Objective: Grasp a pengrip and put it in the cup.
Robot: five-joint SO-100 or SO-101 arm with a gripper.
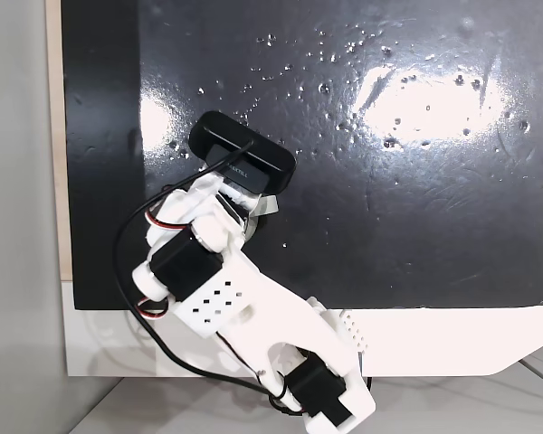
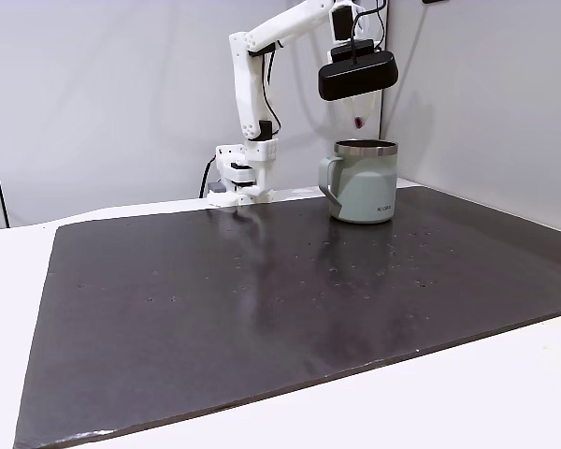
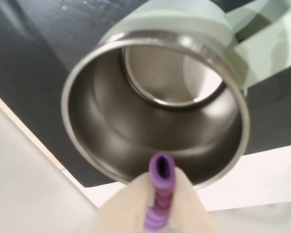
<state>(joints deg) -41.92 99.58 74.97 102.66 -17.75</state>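
My end effector (image 3: 157, 213) clamped on pengrip (image 3: 161, 194), held above cup (image 3: 155, 107). Cup interior empty. Cup label unreadable.

One cup (image 2: 363, 181) stands on one dark mat (image 2: 262, 299), and the wrist view shows the same single cup (image 3: 155, 107) from above. One purple ribbed pengrip (image 3: 160, 199) sits between the fingers of the one gripper (image 3: 157, 213); a fixed view shows it as a single small purple piece (image 2: 357, 122). One white arm (image 1: 244, 307) carries one black camera (image 1: 242, 154).
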